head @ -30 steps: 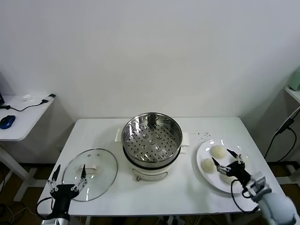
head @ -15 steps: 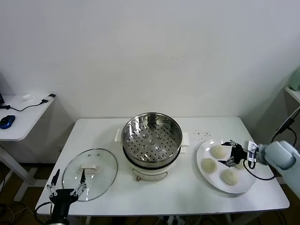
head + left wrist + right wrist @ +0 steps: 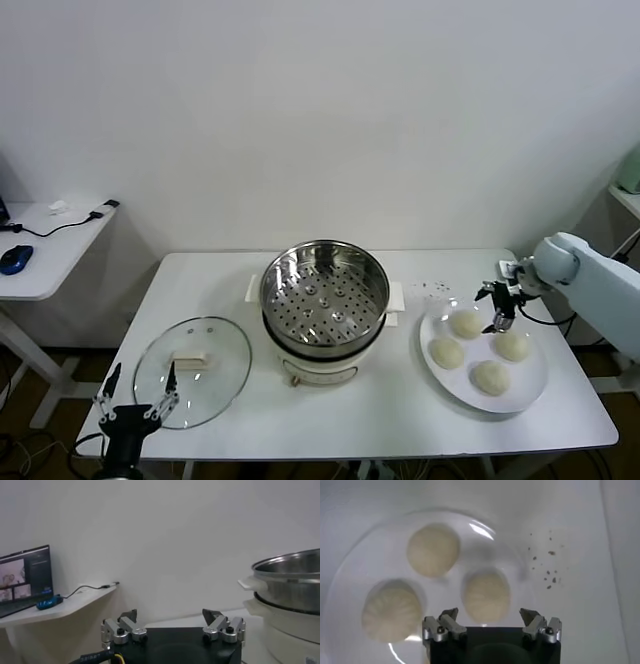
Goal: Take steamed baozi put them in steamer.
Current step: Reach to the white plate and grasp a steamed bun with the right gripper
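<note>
The steamer [image 3: 325,295], a shiny perforated steel basket on a white cooker base, stands mid-table; its rim also shows in the left wrist view [image 3: 292,575]. Several cream baozi lie on a white plate [image 3: 528,388] to its right, among them one at the far left [image 3: 464,323] and one at the far right [image 3: 512,345]. My right gripper [image 3: 497,305] hangs open above the plate's far side, between those two. In the right wrist view it [image 3: 489,614] is over a baozi [image 3: 486,596], not touching it. My left gripper [image 3: 135,400] [image 3: 169,614] waits open at the front left.
A round glass lid [image 3: 215,385] with a white handle lies on the table just beyond the left gripper. Dark specks [image 3: 435,290] dot the table behind the plate's far left edge. A side table with a blue mouse [image 3: 14,260] stands off to the left.
My right arm has swung from the plate's front right edge over to its far side, and all the baozi now show. The left gripper has sunk a little toward the table's front edge.
</note>
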`<state>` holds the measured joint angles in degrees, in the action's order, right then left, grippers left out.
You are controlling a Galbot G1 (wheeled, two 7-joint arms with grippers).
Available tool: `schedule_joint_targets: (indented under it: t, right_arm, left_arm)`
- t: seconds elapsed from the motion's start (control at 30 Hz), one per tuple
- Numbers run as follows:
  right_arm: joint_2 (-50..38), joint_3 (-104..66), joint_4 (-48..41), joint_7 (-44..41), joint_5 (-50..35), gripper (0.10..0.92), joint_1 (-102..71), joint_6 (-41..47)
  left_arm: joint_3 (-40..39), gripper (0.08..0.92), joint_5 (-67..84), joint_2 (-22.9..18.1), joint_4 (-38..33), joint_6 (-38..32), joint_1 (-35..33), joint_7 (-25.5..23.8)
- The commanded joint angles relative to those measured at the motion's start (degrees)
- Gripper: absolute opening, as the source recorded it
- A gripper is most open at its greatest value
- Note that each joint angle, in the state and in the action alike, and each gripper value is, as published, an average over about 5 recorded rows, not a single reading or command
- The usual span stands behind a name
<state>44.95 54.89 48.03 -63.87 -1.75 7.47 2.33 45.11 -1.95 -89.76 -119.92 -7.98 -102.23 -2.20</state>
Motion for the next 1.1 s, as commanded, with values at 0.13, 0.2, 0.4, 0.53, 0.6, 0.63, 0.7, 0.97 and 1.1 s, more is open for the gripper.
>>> schedule_joint_targets:
  t: [0.13, 0.2, 0.4, 0.53, 0.6, 0.63, 0.7, 0.97, 1.1]
  right_arm:
    - [9.13, 8.23, -11.77, -2.72, 0.14, 0.823, 4.39, -1.95]
    - [9.63, 7.69, -11.96, -2.64, 0.23, 0.823, 3.45, -1.81]
    - [10.57, 7.02, -11.93, -2.62, 0.66, 0.823, 1.48, -1.49]
    - [10.77, 6.59, -11.73, -2.70, 1.03, 0.823, 0.56, -1.30]
    - [10.79, 6.42, -11.70, -2.76, 1.24, 0.823, 0.30, -1.28]
    - [10.80, 6.32, -11.74, -2.78, 1.46, 0.823, 0.21, -1.31]
    - [10.87, 6.11, -11.91, -2.81, 1.91, 0.823, 0.08, -1.44]
    - [11.06, 5.02, -12.64, -3.13, 2.79, 0.722, -0.21, -2.15]
    - [10.95, 4.43, -12.68, -3.43, 3.05, 0.640, -0.31, -2.38]
  left_arm:
    - [0.22, 0.823, -0.19, 0.12, 0.46, 0.56, 0.59, -0.07]
    - [0.30, 0.823, -0.21, 0.18, 0.63, 0.57, 0.63, -0.08]
    - [0.54, 0.823, -0.24, 0.18, 0.84, 0.53, 0.57, -0.09]
    - [0.79, 0.823, -0.23, 0.17, 0.90, 0.44, 0.42, -0.09]
    - [0.90, 0.823, -0.23, 0.19, 0.92, 0.39, 0.33, -0.09]
    - [0.94, 0.823, -0.22, 0.20, 0.94, 0.36, 0.30, -0.09]
    - [0.98, 0.823, -0.23, 0.21, 0.98, 0.31, 0.28, -0.09]
    - [0.96, 0.823, -0.29, 0.19, 1.02, 0.07, 0.00, -0.06]
    - [1.00, 0.823, -0.34, 0.22, 1.08, 0.02, 0.00, -0.05]
